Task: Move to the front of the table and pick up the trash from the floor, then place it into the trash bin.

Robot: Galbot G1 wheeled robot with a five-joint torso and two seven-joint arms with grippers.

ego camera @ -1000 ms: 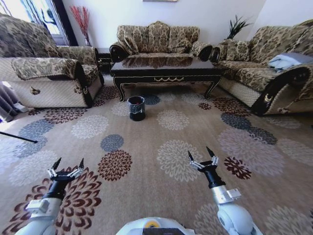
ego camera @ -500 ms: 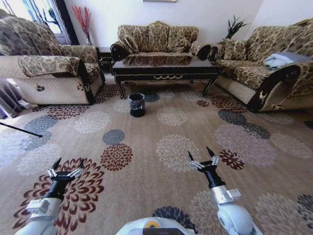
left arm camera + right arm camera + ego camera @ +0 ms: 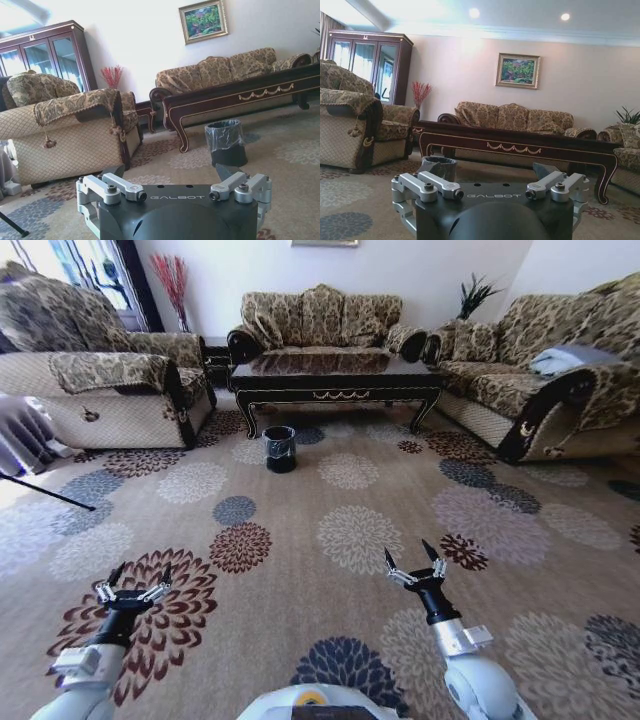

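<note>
The floor (image 3: 330,490) spreads across the head view, a beige carpet strewn with round flower medallions in maroon, blue-grey, cream and navy; around its far edge stand three patterned sofas, one at the left (image 3: 95,380), one against the back wall (image 3: 320,320) and one at the right (image 3: 545,370). The table (image 3: 335,388), long, low and glossy dark brown with a gold scroll on its apron, sits in front of the back sofa; in the right wrist view it runs across the middle of the room on curved legs (image 3: 520,145). A glass-fronted cabinet (image 3: 47,55) stands by the wall behind the left sofa; a framed landscape picture (image 3: 518,70) hangs above the back sofa. The trash bin (image 3: 279,448), small, round and black with a crinkly clear liner over its rim, stands on the carpet just in front of the table's left end, well below its top; the left wrist view shows it beside a table leg (image 3: 226,142). No scrap of trash can be made out on the carpet. The left gripper (image 3: 138,578) hovers low over a maroon medallion, jaws spread and empty; the right gripper (image 3: 413,560) hangs at like height, well apart from it, jaws likewise spread and empty; both are far from the bin.
</note>
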